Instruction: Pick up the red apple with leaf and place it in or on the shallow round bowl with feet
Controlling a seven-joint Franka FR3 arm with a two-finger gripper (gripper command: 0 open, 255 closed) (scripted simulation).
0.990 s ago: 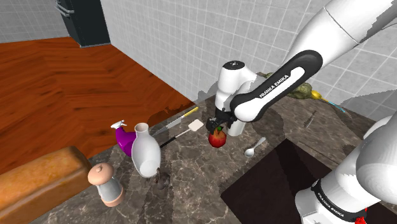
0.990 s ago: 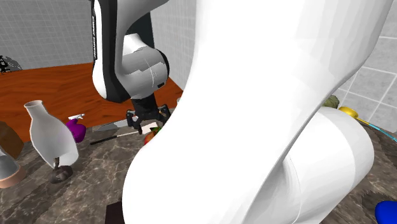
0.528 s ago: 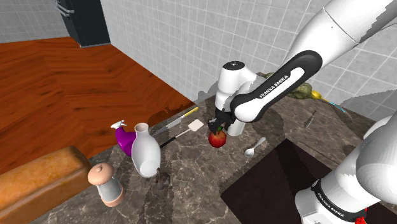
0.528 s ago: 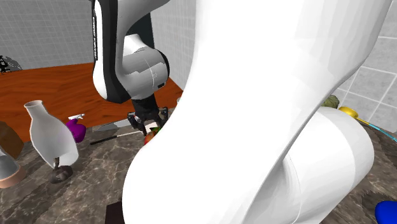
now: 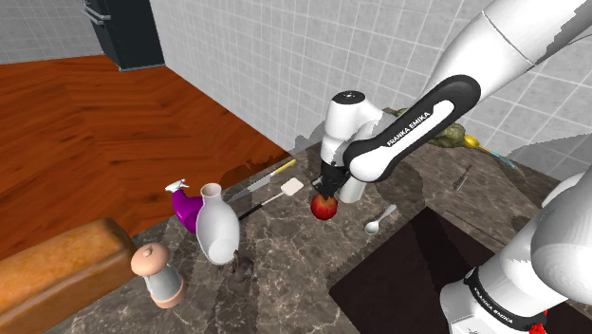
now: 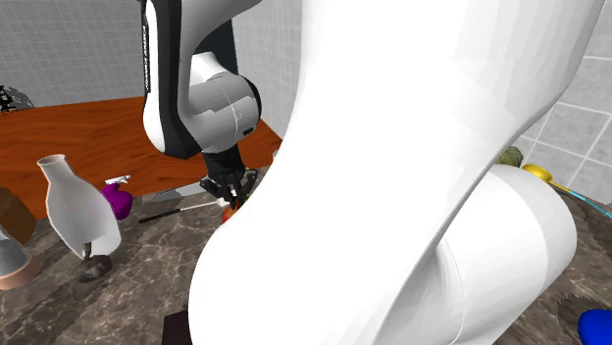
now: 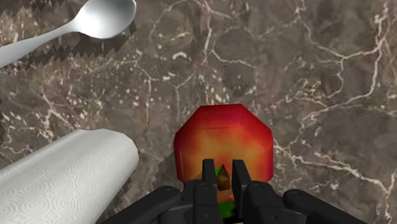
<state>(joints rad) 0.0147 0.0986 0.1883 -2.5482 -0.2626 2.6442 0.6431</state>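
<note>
Apple [image 7: 222,143], stem between tight fingers [image 7: 208,175]

A white robot arm [image 5: 408,128] with dark joints bends down, its wrist pointing straight at a red apple [image 7: 222,137]. The black gripper [image 7: 223,167] sits directly above the apple, its two fingers [image 7: 208,175] pinched close on the stem.

**A Kitchen Corner**

A dark marble counter [image 5: 285,256] fills the middle. Behind it stands a pale grey tiled wall [image 5: 256,57]. Beside it lies a brown wooden floor [image 5: 95,123]. Far across that floor from it stands a dark cabinet [image 5: 128,33]. A dark flat panel lies on the counter.
</note>
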